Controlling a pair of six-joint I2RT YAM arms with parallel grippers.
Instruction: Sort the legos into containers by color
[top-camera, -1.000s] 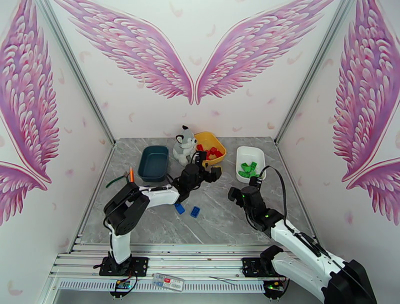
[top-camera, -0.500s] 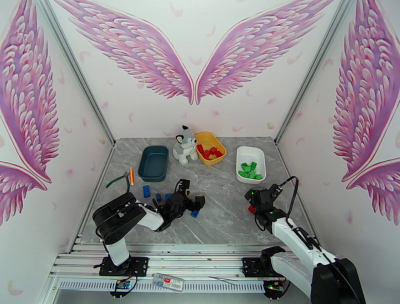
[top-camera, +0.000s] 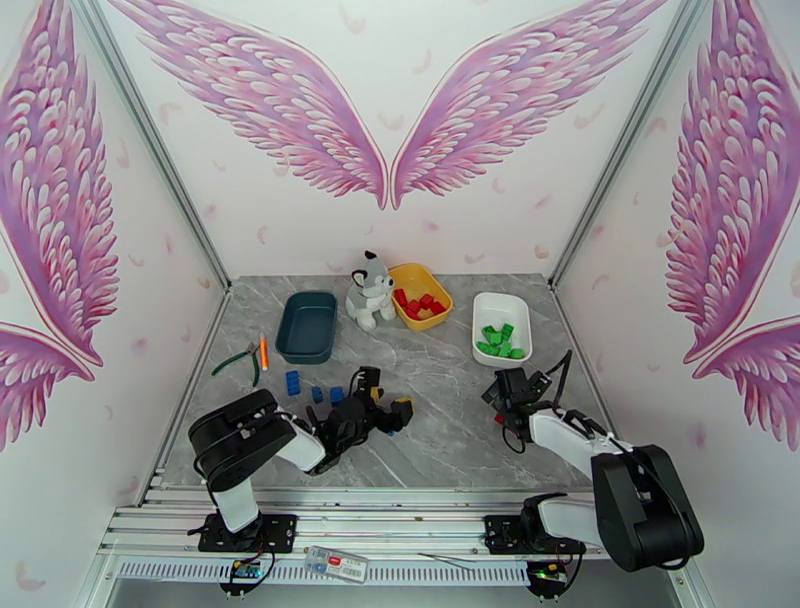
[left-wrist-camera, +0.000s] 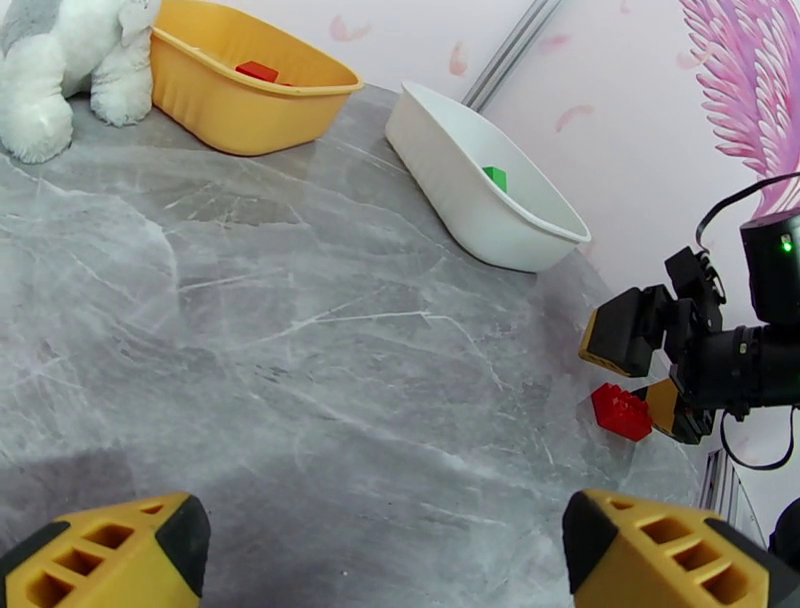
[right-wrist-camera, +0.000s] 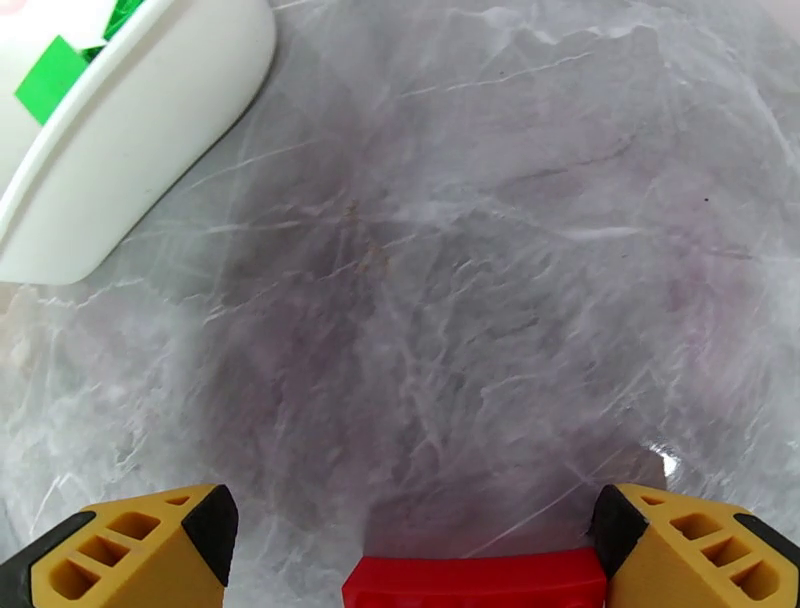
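- Right gripper (right-wrist-camera: 410, 540): fingers apart, straddling the red brick (right-wrist-camera: 475, 583) near the right edge of the table (top-camera: 440, 360). It isn't clamped yet. One finger sits close against the brick's end, the other has a clear gap.
- Left gripper (left-wrist-camera: 385, 545): fingers spread wide with nothing between them, low over the front-middle of the table.
- Yellow tray (top-camera: 415, 273) at the back edge holds the reds. White tray (top-camera: 498, 305) toward the back-right corner holds the greens. By elimination the teal tray (top-camera: 307, 330), back-left, takes the blues.
- Blue bricks (top-camera: 292, 381) lie loose in front of the teal tray.
- Step, as I read it: the right arm picks the one loose red I can see.
- Grasp: shift sideways to centre the brick before closing, or the near finger will likely shove and twist it. Put the pads on the flat side walls, not the studs, then lift straight up.
- Carry: the white tray lies roughly on the way to yellow, so clear its rim. Release low inside yellow so the brick doesn't bounce out.
- Risk: the husky (top-camera: 368, 290) sits just beside yellow's left side, so come in from the right.
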